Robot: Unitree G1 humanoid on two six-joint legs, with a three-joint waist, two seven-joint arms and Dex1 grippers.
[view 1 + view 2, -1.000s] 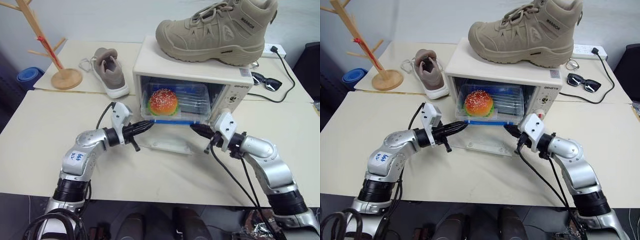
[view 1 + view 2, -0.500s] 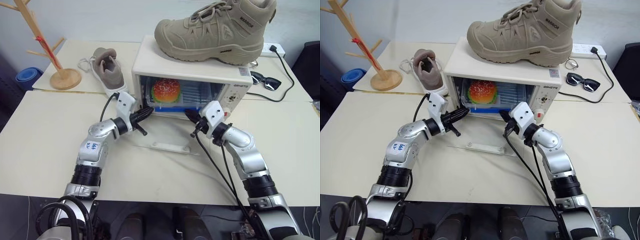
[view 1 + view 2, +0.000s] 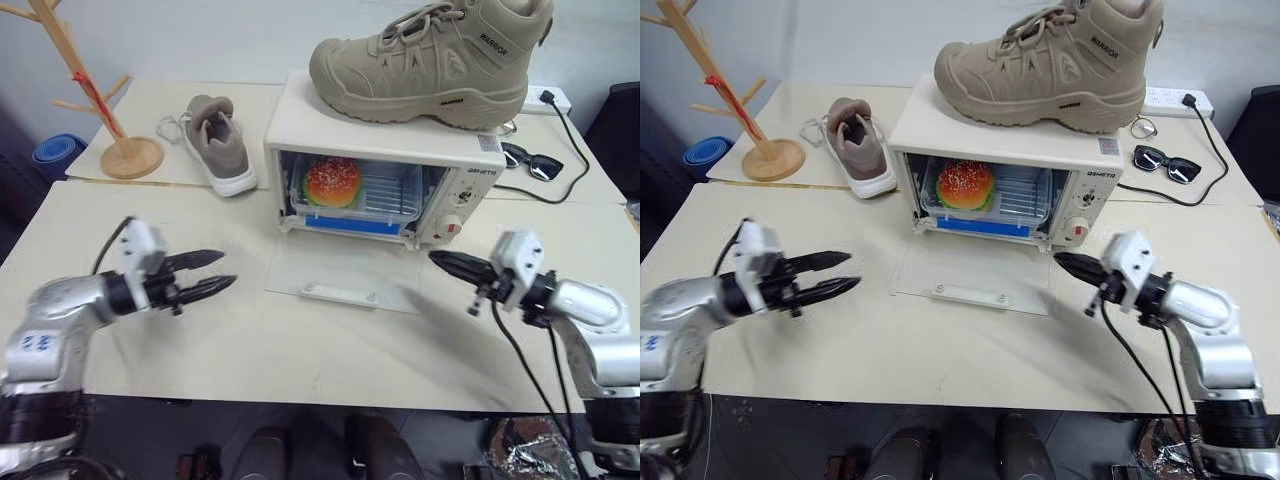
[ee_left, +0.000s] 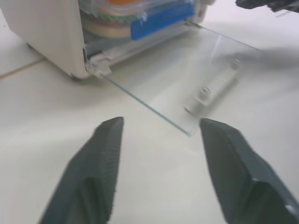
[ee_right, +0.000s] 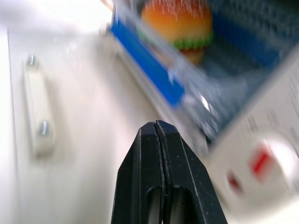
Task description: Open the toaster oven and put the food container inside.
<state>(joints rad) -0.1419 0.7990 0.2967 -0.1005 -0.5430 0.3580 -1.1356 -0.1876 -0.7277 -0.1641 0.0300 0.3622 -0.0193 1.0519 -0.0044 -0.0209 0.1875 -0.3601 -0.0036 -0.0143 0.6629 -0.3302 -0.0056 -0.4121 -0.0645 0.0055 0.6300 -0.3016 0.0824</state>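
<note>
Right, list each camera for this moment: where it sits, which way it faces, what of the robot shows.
Left and right eye views: on the head, looking forward and down at the open toaster oven on the table; both arms show.
Left wrist view: along the open left gripper toward the oven's lowered glass door.
Right wrist view: along the shut right gripper toward the food container.
All four share the oven with the container inside.

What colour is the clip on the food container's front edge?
Blue; the clip on the food container shows best in the right wrist view.
</note>
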